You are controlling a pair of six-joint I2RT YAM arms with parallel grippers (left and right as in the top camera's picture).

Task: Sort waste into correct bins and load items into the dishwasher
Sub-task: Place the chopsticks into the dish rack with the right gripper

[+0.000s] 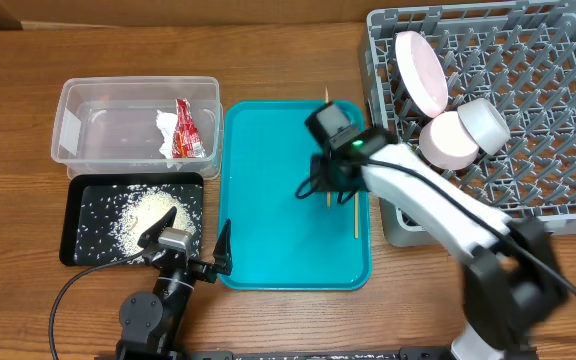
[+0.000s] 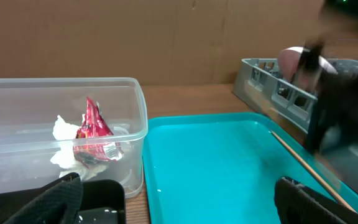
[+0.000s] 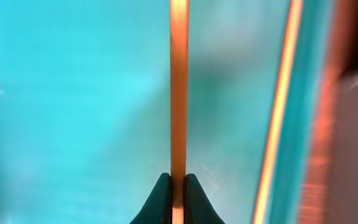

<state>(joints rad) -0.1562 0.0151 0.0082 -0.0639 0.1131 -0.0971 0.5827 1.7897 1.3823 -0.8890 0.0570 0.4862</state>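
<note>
My right gripper (image 1: pixel 329 183) (image 3: pixel 178 186) is shut on a thin wooden chopstick (image 3: pixel 179 93) over the teal tray (image 1: pixel 268 220). The second chopstick (image 1: pixel 356 215) (image 3: pixel 278 112) lies along the tray's right side. My left gripper (image 1: pixel 190 243) (image 2: pixel 179 208) is open and empty at the near edge, between the black tray (image 1: pixel 88 200) holding white rice (image 1: pixel 148 212) and the teal tray. The red-and-white wrapper (image 1: pixel 183 130) (image 2: pixel 92 134) lies in the clear tub (image 1: pixel 78 100). The white plate (image 1: pixel 420 70), a pale pink bowl (image 1: pixel 446 142) and a white cup (image 1: pixel 484 122) sit in the grey dish rack (image 1: pixel 538 170).
The teal tray (image 2: pixel 216 162) lies between the bins and the rack. The rack's near left corner (image 2: pixel 272 81) stands close to the right arm (image 1: pixel 438 215). The clear tub (image 2: pixel 138 112) borders the teal tray's left rim.
</note>
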